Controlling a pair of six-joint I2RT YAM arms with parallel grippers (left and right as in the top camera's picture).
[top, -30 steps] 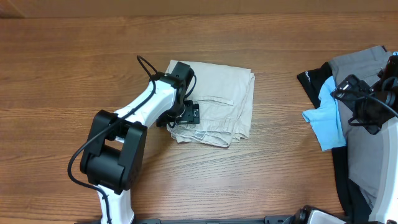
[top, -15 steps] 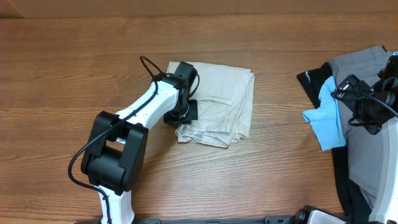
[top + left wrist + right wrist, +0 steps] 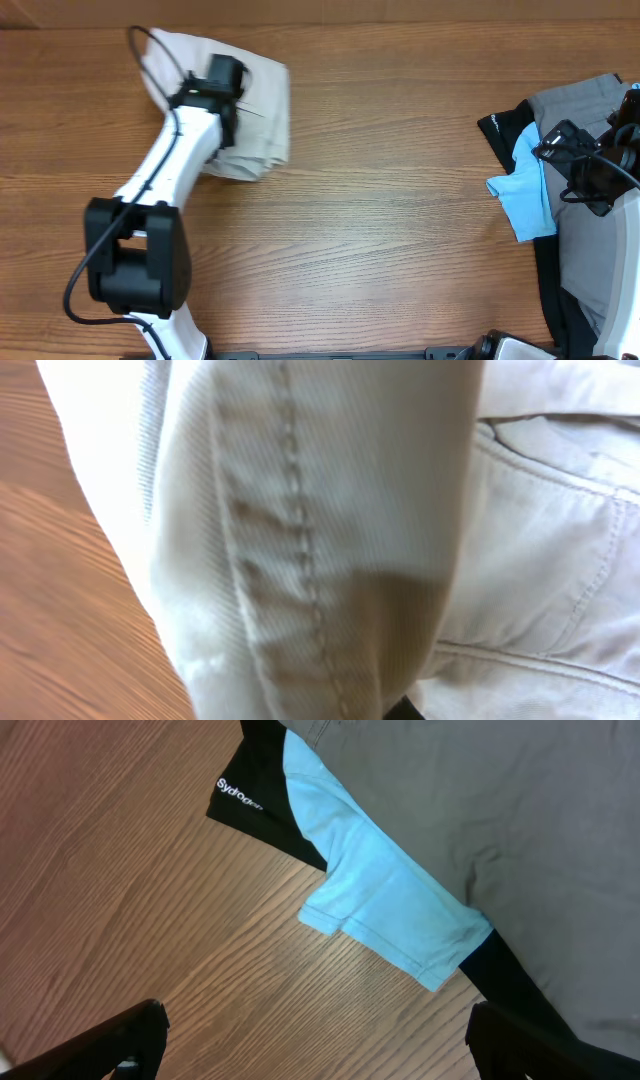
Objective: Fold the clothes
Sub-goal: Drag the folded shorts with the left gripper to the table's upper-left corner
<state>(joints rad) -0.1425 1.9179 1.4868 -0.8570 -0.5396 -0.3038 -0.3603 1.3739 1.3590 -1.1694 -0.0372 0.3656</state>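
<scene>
The clothes (image 3: pixel 268 100) are a folded, wrinkled beige bundle at the far left of the table, partly under my left arm. My left gripper (image 3: pixel 230 120) is shut on the clothes near their left side. In the left wrist view, beige fabric (image 3: pixel 330 510) with a stitched seam fills almost the whole frame and hides the jaws, except for a dark finger tip (image 3: pixel 403 711) at the bottom edge. My right gripper (image 3: pixel 318 1050) stands open over bare wood at the right, nothing between its fingers, just left of the pile of other garments.
At the right edge lies a pile: grey trousers (image 3: pixel 590 110), a light-blue garment (image 3: pixel 525 195) and a black garment (image 3: pixel 500 130). The right wrist view shows the same light-blue garment (image 3: pixel 390 910), grey cloth (image 3: pixel 520 810) and black cloth (image 3: pixel 260 790).
My left gripper closed on the clothes, then moved them from the table's middle up and to the far left. The right arm has not moved.
</scene>
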